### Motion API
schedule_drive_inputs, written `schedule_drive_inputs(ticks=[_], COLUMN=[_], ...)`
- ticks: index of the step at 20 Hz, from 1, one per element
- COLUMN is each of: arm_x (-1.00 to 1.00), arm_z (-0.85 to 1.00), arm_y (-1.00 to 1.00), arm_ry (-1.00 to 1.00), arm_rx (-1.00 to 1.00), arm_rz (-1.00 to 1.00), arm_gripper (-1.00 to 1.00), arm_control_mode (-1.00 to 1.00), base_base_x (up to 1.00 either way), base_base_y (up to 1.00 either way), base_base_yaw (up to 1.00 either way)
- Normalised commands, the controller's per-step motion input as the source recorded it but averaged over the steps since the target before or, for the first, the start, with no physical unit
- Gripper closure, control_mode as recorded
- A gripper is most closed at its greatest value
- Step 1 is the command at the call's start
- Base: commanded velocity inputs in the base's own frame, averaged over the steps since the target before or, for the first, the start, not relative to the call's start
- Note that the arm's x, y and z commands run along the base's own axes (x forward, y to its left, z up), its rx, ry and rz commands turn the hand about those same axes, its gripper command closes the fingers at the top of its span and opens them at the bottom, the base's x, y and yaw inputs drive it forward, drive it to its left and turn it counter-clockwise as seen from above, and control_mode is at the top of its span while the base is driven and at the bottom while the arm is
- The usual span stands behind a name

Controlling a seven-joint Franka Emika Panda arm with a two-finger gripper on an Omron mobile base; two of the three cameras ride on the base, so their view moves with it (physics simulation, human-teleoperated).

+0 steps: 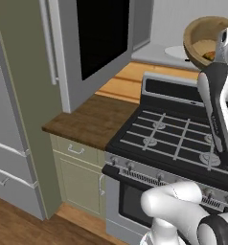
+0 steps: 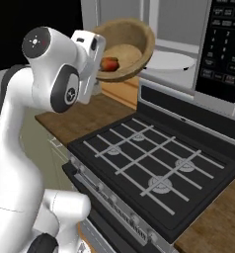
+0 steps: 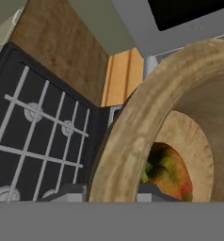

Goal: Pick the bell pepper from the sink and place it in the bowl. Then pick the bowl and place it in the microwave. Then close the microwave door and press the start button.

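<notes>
a: status, left to right?

b: left base view: olive cabinet column (image 1: pixel 27 95) on the far left. next to it the microwave door (image 1: pixel 94 48) hangs swung open, black glass facing me, long grey handle (image 1: pixel 49 40) on its left side. below the door is the dark wooden counter (image 1: pixel 87 119), with a lighter wood strip behind it. right of that is the stove (image 1: pixel 178 139), black grates, knobs along the front edge.

a: and the bowl?

b: the bowl (image 1: pixel 207 40) is up in the air at the top right, above the back of the stove, tilted so the opening faces the camera. behind it the microwave (image 1: pixel 156 50) is open, pale floor, and the white turntable (image 1: pixel 176 51) shows just left of the bowl.

a: pepper still in it?

b: yes. in the right base view the bell pepper (image 2: pixel 109 63) sits low inside the bowl (image 2: pixel 127 47), against the lower wall near my hand. the black keypad panel (image 2: pixel 223 49) is on the far right, well apart from the bowl.

a: gripper state?

b: my gripper (image 3: pixel 111 190) is clamped on the bowl rim (image 3: pixel 132 136). in the hand view one fingertip (image 3: pixel 69 190) is outside the wall, the other inside, with the rim running up between them. the pepper (image 3: pixel 168 172) is just past the inner finger, red with green patches. the bowl touches nothing else.
</notes>
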Motion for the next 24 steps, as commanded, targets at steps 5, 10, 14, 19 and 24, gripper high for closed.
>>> schedule_drive_inputs(ticks=[5, 10, 14, 19, 24], arm_x=[1.0, 1.0, 0.94, 0.78, 0.73], arm_z=[0.14, 0.0, 0.0, 0.0, -0.15], arm_y=[-0.31, -0.42, -0.45, -0.3, -0.15], arm_ry=[0.01, 0.0, 0.02, 0.05, 0.07], arm_rx=[0.0, 0.0, 0.0, 0.0, 0.0], arm_rz=[0.0, 0.0, 0.0, 0.0, 0.0], arm_gripper=[1.0, 1.0, 1.0, 1.0, 1.0], arm_control_mode=[-1.0, -1.0, -1.0, -1.0, -1.0], base_base_x=[0.0, 0.0, 0.0, 0.0, 0.0], base_base_y=[0.0, 0.0, 0.0, 0.0, 0.0], base_base_yaw=[0.0, 0.0, 0.0, 0.0, 0.0])
